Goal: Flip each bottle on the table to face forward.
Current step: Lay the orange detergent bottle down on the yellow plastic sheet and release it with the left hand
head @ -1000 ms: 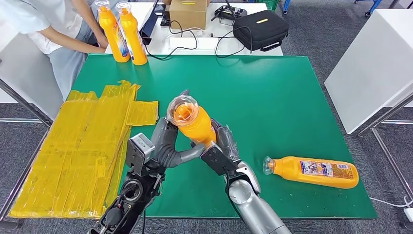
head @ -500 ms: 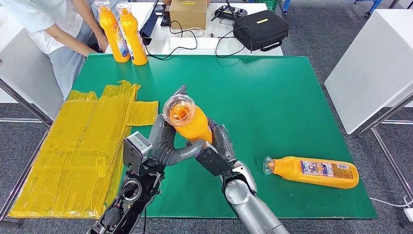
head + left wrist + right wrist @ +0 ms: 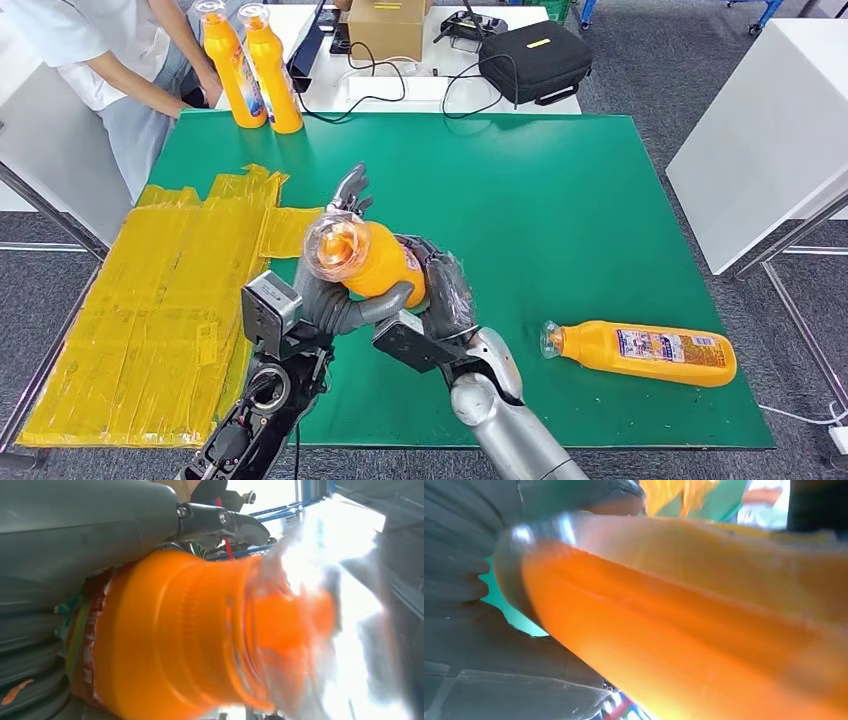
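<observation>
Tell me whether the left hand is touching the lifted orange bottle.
Touching. The head view shows the left hand open around the orange bottle, thumb across its body; the right hand grips it.

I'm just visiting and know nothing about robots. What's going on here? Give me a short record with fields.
held bottle: orange bottle, tilted, clear cap toward the camera
left hand: left hand is open around the bottle
right hand: right hand grips the bottle's other side
lying bottle: second orange bottle on its side on the green table, label up
standing bottles: two orange bottles upright at the far corner
person: a person's arm beside them
</observation>
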You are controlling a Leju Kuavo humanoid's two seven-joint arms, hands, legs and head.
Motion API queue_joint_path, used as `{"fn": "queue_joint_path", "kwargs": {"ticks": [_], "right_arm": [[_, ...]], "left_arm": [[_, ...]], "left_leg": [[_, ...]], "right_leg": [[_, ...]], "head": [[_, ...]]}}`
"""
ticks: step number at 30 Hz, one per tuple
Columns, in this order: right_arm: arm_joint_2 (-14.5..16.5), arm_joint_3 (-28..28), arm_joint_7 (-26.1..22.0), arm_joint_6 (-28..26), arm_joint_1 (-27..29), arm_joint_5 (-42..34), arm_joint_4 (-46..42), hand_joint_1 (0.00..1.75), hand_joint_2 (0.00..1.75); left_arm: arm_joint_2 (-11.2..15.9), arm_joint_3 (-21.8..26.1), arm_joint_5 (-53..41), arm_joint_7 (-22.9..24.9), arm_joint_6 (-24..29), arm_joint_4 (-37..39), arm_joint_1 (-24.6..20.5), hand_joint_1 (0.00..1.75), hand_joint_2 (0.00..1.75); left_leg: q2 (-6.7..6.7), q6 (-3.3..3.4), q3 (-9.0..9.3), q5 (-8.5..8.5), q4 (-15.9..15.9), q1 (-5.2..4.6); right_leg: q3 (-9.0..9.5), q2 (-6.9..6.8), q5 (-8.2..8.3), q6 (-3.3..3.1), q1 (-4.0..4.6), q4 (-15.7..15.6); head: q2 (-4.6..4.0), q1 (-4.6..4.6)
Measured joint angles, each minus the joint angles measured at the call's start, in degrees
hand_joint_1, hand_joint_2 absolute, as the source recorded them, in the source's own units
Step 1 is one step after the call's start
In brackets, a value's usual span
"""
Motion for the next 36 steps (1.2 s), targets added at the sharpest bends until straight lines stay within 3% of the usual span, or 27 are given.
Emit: {"fn": "queue_joint_path", "kwargs": {"ticks": [11, 12, 16, 17, 19, 33, 36], "right_arm": [[-1.25, 3.25, 1.43, -8.81, -0.86, 9.13, 0.02, 1.75, 1.75], [-1.34, 3.38, 1.51, -9.11, -0.86, 9.45, 0.02, 1.75, 1.75], [-1.54, 3.97, 1.93, -9.99, -0.82, 10.00, 0.02, 1.75, 1.75], [-1.56, 4.07, 1.96, -10.21, -0.78, 10.00, 0.02, 1.75, 1.75], [-1.61, 4.20, 1.97, -10.69, -0.61, 10.00, 0.03, 1.75, 1.75], [-1.61, 6.10, 1.20, -10.18, -0.46, 6.06, 0.98, 1.75, 1.75], [-1.62, 6.26, 0.90, -8.40, -0.68, 3.10, 0.88, 0.45, 1.75]], "left_arm": [[0.00, 2.85, 5.98, -0.34, -4.37, 3.43, -0.36, 0.00, 1.75], [0.00, 3.03, 6.15, -0.33, -4.46, 3.61, -0.36, 0.09, 1.75], [0.00, 3.85, 6.83, -0.28, -4.61, 4.07, -0.14, 1.61, 1.75], [0.00, 4.09, 7.08, -0.31, -4.70, 4.13, 0.00, 1.68, 1.75], [-0.01, 4.58, 7.71, -0.49, -4.83, 4.23, 0.40, 1.75, 1.75], [-0.03, 6.71, 10.55, -2.07, -2.86, 4.33, 1.84, 1.75, 1.75], [-0.02, 6.70, 10.91, -1.95, -1.81, 4.33, 1.70, 1.75, 1.75]], "left_leg": [[0.01, 0.00, 0.00, 0.00, 0.00, 0.00], [0.01, 0.00, 0.00, 0.00, 0.00, 0.00], [0.01, 0.00, -0.01, 0.00, 0.00, 0.00], [0.01, 0.00, -0.01, 0.00, 0.00, 0.00], [0.01, 0.00, -0.01, 0.00, 0.00, 0.00], [0.01, 0.00, -0.01, 0.00, 0.00, 0.00], [0.01, 0.00, -0.01, 0.00, 0.00, 0.00]], "right_leg": [[-0.01, 0.01, 0.00, 0.00, 0.00, 0.00], [-0.01, 0.01, 0.00, 0.00, 0.00, 0.00], [-0.02, 0.01, 0.00, 0.00, 0.00, 0.00], [-0.02, 0.01, 0.00, 0.00, 0.00, 0.00], [-0.02, 0.01, 0.00, 0.00, 0.00, 0.00], [-0.02, 0.00, 0.00, 0.00, 0.00, 0.00], [-0.03, 0.00, 0.00, 0.00, 0.00, 0.00]], "head": [[0.00, 0.00], [0.00, -0.01], [0.00, 0.00], [0.00, -0.01], [0.00, 0.00], [0.00, 0.00], [0.00, 0.00]]}}
